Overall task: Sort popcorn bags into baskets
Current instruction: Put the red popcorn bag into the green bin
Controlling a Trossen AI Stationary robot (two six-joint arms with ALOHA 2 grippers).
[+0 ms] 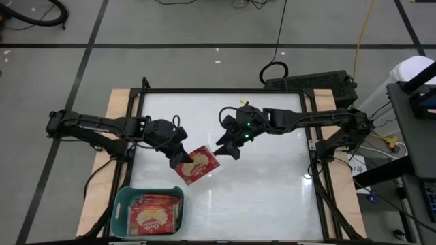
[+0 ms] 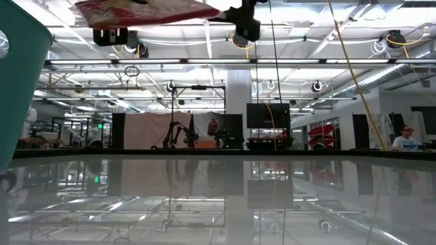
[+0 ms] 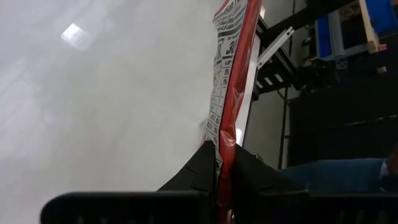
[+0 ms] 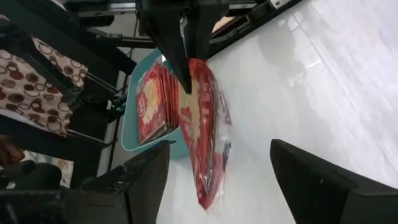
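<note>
A red popcorn bag (image 1: 199, 165) with a cream picture hangs in the air over the table's middle left, with my left gripper (image 1: 178, 155) shut on it. My right gripper (image 1: 228, 148) stands open just to the bag's far right, and the bag's right end lies between its spread fingers. The teal basket (image 1: 121, 204) sits at the table's near left corner with several red popcorn bags (image 1: 155, 212) lying flat in it. In the low view the held bag (image 2: 143, 10) shows at the top, well above the table. My left gripper pinches the bag's end edge (image 3: 222, 163) between its two fingers, the bag edge-on between them. The fingers come from the table's left, slanting down. The bag is lifted clear of the table and reaches out beyond the fingertips, nearly flat, toward the right gripper.
The glossy white tabletop (image 1: 272, 190) lies bare to the right of and in front of the bag. The basket's wall (image 2: 20, 75) rises at the low view's left. A dark frame rail (image 1: 225, 92) runs along the table's far edge.
</note>
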